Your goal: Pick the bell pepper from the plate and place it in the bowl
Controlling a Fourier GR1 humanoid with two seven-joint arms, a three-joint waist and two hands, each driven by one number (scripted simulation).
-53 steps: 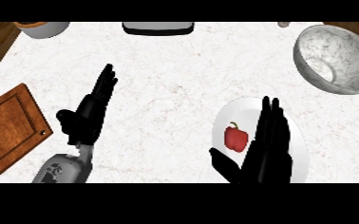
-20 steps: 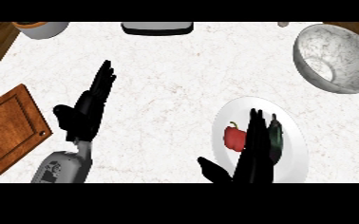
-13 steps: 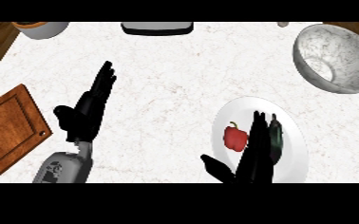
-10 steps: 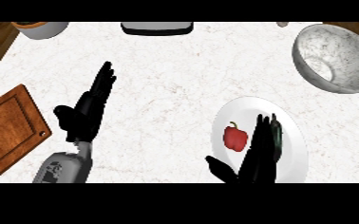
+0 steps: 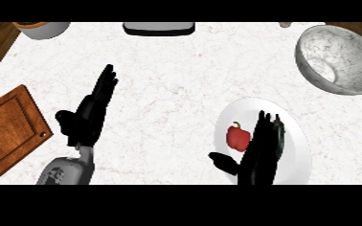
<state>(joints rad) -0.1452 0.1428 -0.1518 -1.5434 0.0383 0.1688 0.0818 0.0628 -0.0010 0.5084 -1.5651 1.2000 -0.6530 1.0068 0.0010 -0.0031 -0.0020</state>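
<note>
Two black hands show over the pale marble counter [image 5: 184, 76]. The right hand [image 5: 260, 155] lies over the white plate [image 5: 297, 158] at the lower right, its fingers [image 5: 265, 124] straight and held close together, pointing away from the robot, with the thumb sticking out to the left over the plate's near edge. The red bell pepper [image 5: 238, 137] sits on the plate just left of those fingers, its stem up toward the far side; whether the fingers touch it cannot be told, and nothing is curled round it. The grey speckled bowl [image 5: 332, 60] stands at the counter's far right, well apart from the plate and tilted so its inside shows. The left hand [image 5: 88, 115] rests open at the left, fingers straight and together, thumb out to the left, beside a wooden cutting board [image 5: 17, 124] at the left edge. Along the far edge are a dark tray-like object [image 5: 158, 28] and a small pot [image 5: 42, 28].
</note>
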